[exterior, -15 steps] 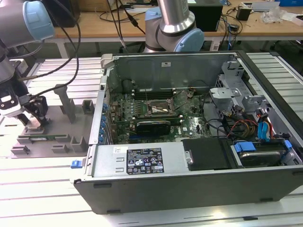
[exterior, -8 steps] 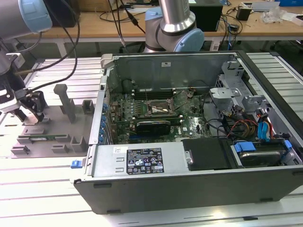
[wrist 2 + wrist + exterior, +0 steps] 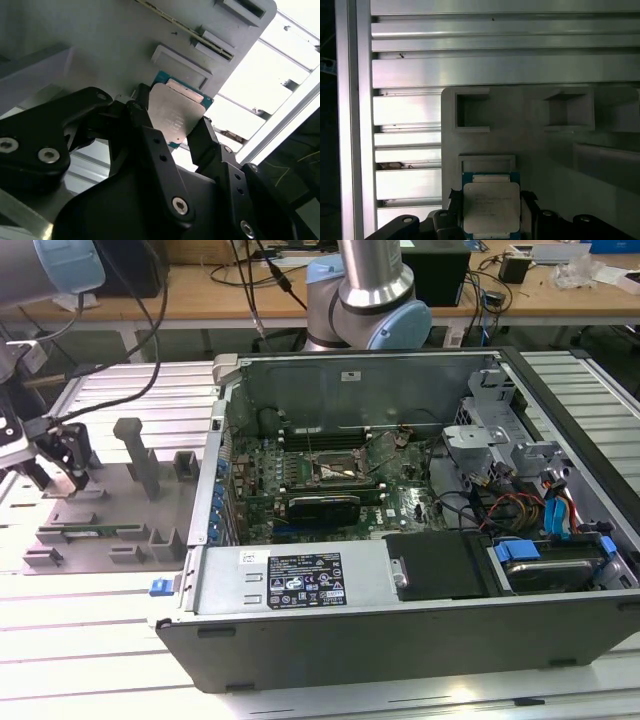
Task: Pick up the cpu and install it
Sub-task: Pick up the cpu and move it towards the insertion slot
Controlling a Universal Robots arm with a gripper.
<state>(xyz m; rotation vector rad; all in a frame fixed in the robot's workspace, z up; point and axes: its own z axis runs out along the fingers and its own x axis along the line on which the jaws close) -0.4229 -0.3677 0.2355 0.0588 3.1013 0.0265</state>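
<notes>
The black gripper (image 3: 174,120) pinches the cpu (image 3: 176,111) by two sides, one finger (image 3: 145,117) tight on each. The shiny square chip sits just over the grey fixture tray (image 3: 120,502), well apart from the open computer case (image 3: 300,620).

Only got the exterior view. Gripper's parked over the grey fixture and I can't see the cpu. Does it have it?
Observer: Looks like it. In both wrist views the cpu sits between the fingers of the gripper, one against each of two opposite edges.
Operator: Which side up?
Observer: The silver lid faces the wrist cameras, with the green board edge showing around it.
Operator: Lifted clear of the fixture?
Observer: Cannot tell. In the first wrist view the grey fixture lies directly behind the cpu, with no visible gap to judge by.
</notes>
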